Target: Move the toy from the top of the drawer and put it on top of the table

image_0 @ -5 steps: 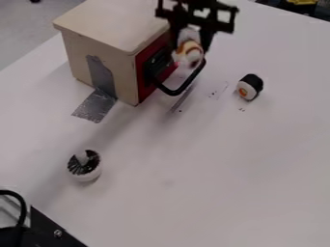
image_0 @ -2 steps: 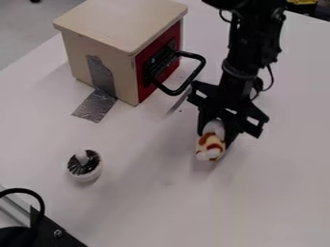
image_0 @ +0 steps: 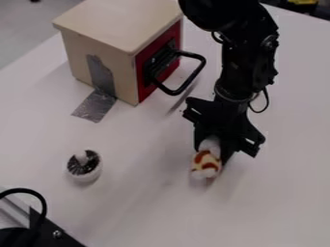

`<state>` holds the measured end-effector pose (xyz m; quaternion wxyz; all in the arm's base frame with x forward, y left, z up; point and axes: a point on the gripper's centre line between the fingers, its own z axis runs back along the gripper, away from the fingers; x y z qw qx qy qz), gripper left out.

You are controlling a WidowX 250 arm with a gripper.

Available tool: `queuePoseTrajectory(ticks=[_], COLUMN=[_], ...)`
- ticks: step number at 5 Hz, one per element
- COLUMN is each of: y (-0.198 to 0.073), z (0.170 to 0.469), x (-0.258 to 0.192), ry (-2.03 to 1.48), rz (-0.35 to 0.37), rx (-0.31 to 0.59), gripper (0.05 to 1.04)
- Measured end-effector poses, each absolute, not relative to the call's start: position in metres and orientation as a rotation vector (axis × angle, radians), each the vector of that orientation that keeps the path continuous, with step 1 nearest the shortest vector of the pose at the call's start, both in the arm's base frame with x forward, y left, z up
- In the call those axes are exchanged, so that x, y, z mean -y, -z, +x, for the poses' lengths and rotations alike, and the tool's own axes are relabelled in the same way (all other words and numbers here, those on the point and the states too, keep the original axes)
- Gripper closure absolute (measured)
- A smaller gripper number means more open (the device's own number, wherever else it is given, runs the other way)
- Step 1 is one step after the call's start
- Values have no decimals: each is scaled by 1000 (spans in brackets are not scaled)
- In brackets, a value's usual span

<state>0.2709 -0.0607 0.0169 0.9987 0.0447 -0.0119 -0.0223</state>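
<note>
In the camera view, the white toy (image_0: 205,166) with brown and yellow patches is sitting in the grip of the black pincer (image_0: 211,149), low over or on the worktop (image_0: 258,193); I cannot tell if it is touching. The pincer is squeezing the toy's upper end, and its other end is poking out. The black arm (image_0: 248,62) is coming down from the top edge. Behind the toy, up and to the left, the red drawer (image_0: 145,91) is showing its black handle (image_0: 204,61) on the cream box (image_0: 122,21). Silver tape (image_0: 95,107) is running from the box onto the worktop. A small round black-and-white thing (image_0: 84,176) is resting nearer the left edge. A black cable (image_0: 24,189) is curving in the bottom left corner.
</note>
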Motion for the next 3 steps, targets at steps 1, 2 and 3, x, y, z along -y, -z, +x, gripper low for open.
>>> queuePoseTrajectory(ticks=[1, 2, 3], y=[-23, -40, -72], z=[266, 270, 275], x=[63, 66, 66], ry=[6, -15, -25], rz=[50, 21, -1], rx=[-15, -34, 19], gripper=[264, 79, 84])
